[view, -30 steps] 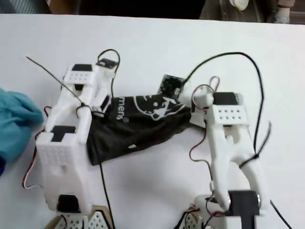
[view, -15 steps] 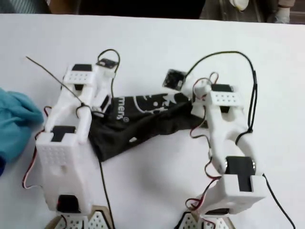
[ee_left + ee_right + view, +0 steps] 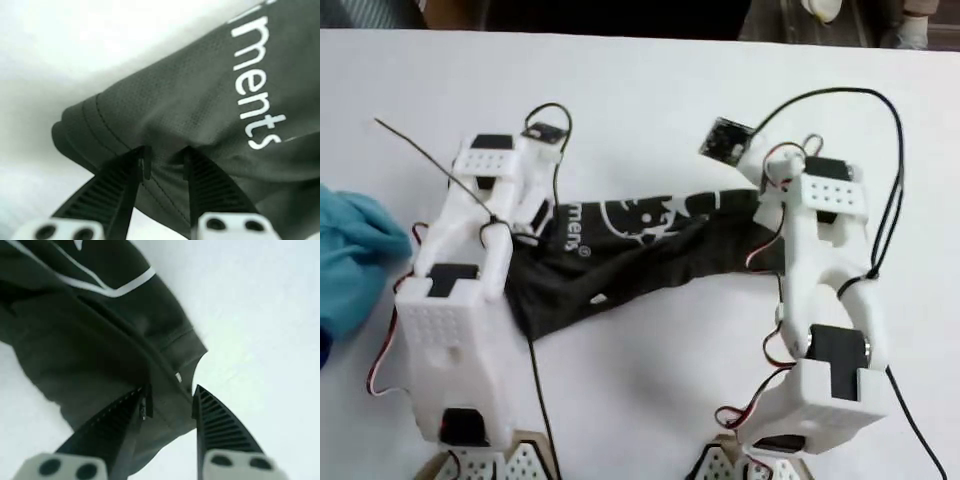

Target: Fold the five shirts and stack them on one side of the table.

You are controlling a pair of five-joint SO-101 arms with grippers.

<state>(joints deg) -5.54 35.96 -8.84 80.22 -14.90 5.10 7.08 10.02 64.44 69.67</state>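
The right hand (image 3: 170, 401) is clamped on a fold of the black shirt (image 3: 640, 255) near one of its ends, with cloth bunched between the two ribbed fingers (image 3: 120, 420). Over the last second its arm has swung outward across the desk (image 3: 650, 80), away from the other arm, and has carried that end of the shirt with it. The garment was already spread between the two arms, only shorter and slacker, and now lies drawn out into a long, taut band. The left hand (image 3: 165, 162) has stayed where it was, shut on the opposite end just beside a stitched hem, so the two hands are pulling against each other. This looks like the spreading step that comes before any fold: the shirt is being straightened but is still twisted and narrow rather than flat. It lies on the desk between the arms, and nothing of it is folded yet. A crumpled blue cloth (image 3: 355, 260), probably another of the shirts, lies apart at the desk's edge beyond the left arm and is not folded either. The black shirt carries white lettering (image 3: 255, 85) running along the cloth near the left hand, and beside it a white graphic (image 3: 645, 215) of line-drawn shapes. A small white tag (image 3: 178, 377) sits near the right hand, too small to make out.
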